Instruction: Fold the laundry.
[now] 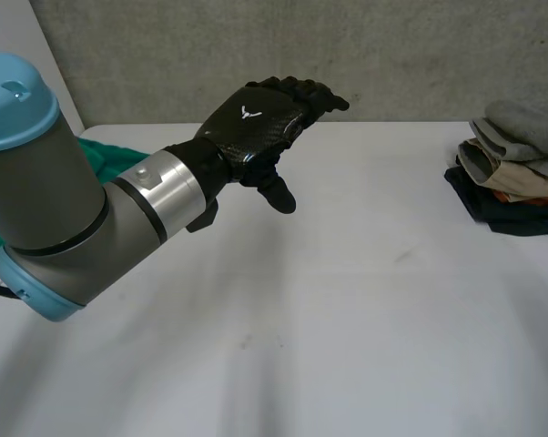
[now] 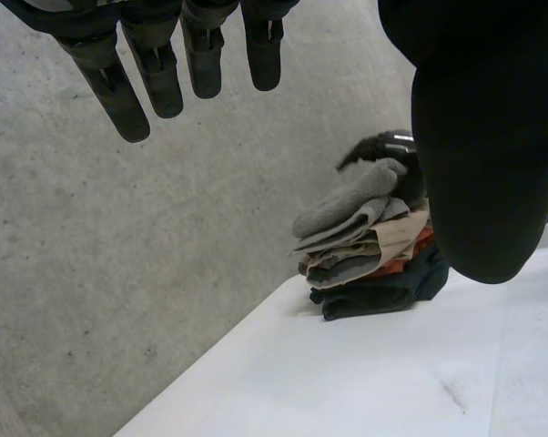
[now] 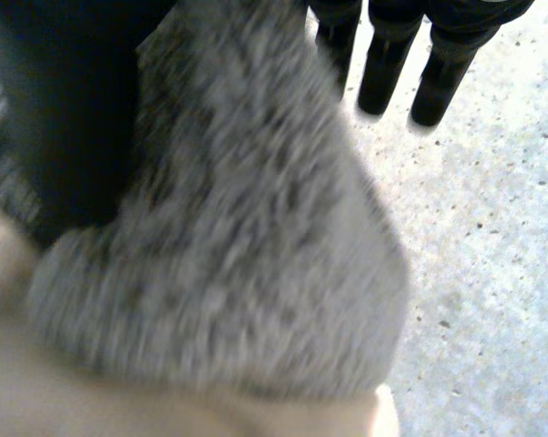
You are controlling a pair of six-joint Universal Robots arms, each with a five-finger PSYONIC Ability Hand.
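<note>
Laundry [image 1: 515, 173] sits folded in a stack at the far right edge of the white surface [image 1: 347, 319], with a grey fuzzy piece [image 3: 238, 255] on top. The left hand [image 1: 256, 123] hangs above the surface, well apart from the stack, its fingers [image 2: 156, 82] straight, spread from the thumb and holding nothing. The right hand [image 3: 65, 118] lies against the grey fuzzy piece; whether it grips it cannot be told. A green cloth [image 1: 106, 153] lies behind the left arm.
</note>
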